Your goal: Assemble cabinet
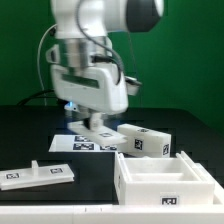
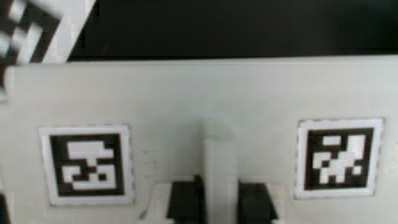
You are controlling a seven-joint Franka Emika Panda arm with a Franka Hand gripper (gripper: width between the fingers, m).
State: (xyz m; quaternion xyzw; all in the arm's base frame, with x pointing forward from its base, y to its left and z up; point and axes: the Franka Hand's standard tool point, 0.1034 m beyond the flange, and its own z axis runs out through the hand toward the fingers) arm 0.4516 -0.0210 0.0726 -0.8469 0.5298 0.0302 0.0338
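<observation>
Wrist view first: the gripper (image 2: 214,198) is closed on a white panel (image 2: 107,95) that fills most of the picture. The panel is held up off the table, face up, with a black-and-white tag (image 2: 87,160) on either side of a thin raised ridge (image 2: 210,150). The two dark fingers (image 2: 178,203) stand close together, one on each side of that ridge. It runs straight in between them, so the jaws look pinched tight on the ridge. Past the panel's edge I can see the black table (image 2: 231,25) and a corner of the marker board (image 2: 27,35).

From the exterior view, the arm (image 1: 90,40) stands over the middle of the table (image 1: 25,135). The gripper (image 1: 97,122) hangs low behind the box (image 1: 145,190), toward the exterior view's left of it, right over the marker board (image 1: 72,143). From here I can see the panel in the fingers, above the marker board.

The box is an open white piece, mouth up, with a tag on its front wall. Just behind the box lies a long white block (image 1: 145,140) with tags on its side and one end reaching toward the gripper. Whether it touches the fingers I cannot tell. Well to the exterior view's left of the box, a flat door (image 1: 35,175) lies on the table, two tags up and a small ridge between them, apart from the other pieces.
</observation>
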